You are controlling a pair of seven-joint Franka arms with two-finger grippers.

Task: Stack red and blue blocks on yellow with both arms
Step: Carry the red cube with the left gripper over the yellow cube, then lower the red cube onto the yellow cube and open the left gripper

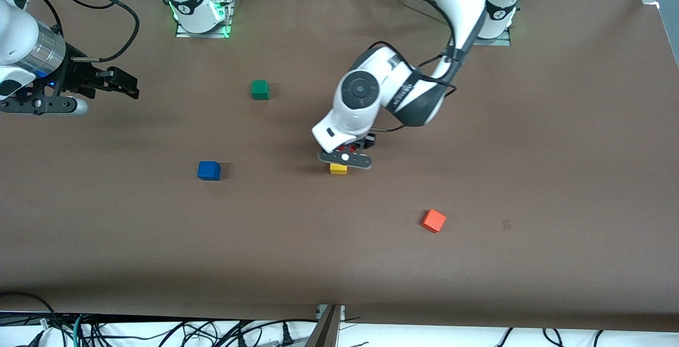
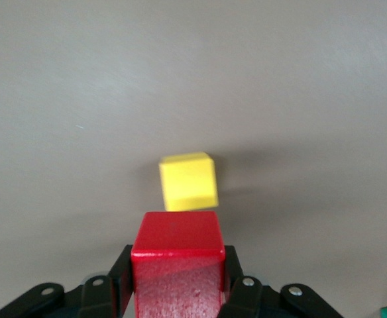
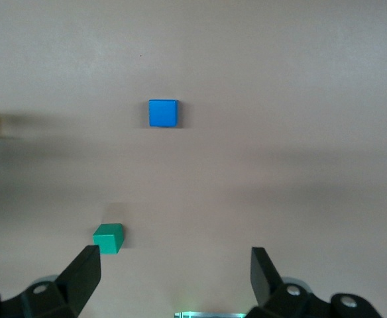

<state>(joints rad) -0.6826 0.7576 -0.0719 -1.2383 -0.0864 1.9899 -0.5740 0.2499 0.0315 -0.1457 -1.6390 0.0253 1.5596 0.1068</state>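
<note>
Red matte cube [image 2: 177, 265] clamped over yellow cube [image 2: 188, 181].

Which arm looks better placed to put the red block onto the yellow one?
Left: its gripper holds the red block just above the yellow block. The right gripper waits open near its table end.

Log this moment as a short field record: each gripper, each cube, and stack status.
left gripper: shut on red cube, over yellow cube
right gripper: open, empty, waiting above the table's right-arm end
blue cube: on table, untouched
green cube: on table, farther from front camera than blue
orange-red cube: on table, nearest front camera
stack: not yet begun
</note>
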